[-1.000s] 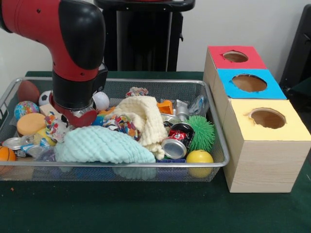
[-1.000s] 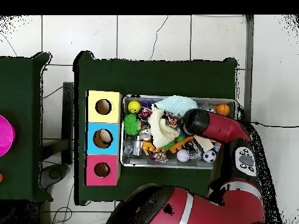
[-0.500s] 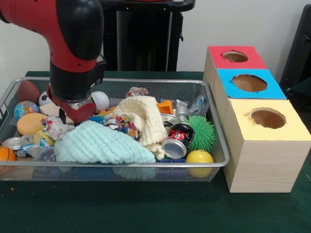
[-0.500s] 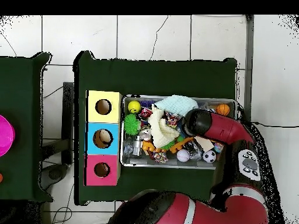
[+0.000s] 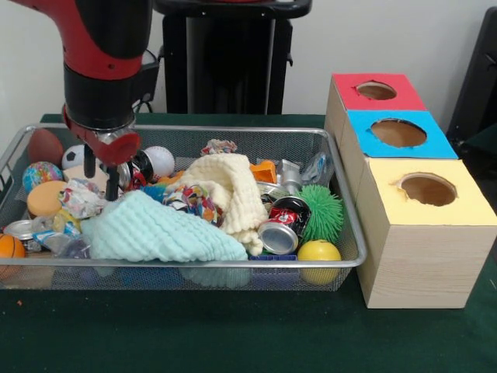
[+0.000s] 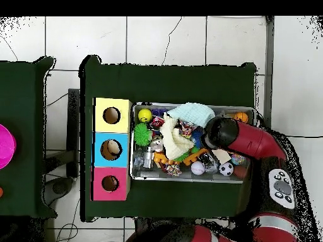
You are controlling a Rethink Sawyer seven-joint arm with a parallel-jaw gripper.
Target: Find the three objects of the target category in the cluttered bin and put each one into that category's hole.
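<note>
At the left of the wire bin (image 5: 155, 264), the gripper (image 5: 101, 180) is hanging over the clutter with its jaws standing apart and nothing between them that I can make out, one tip just beside a crumpled wrapper (image 5: 80, 199). If it dropped from here, it would likely be snagging that wrapper or the mint cloth (image 5: 159, 231) to its right, and dragging loose stuff up with it. The cream cloth (image 5: 231, 190) is covering part of the middle, so targets may be hiding underneath. Further right a can (image 5: 279, 231) and a yellow ball (image 5: 318, 252) are lying free. The holed boxes (image 5: 423, 225) are waiting right of the bin; which category counts, I cannot tell.
</note>
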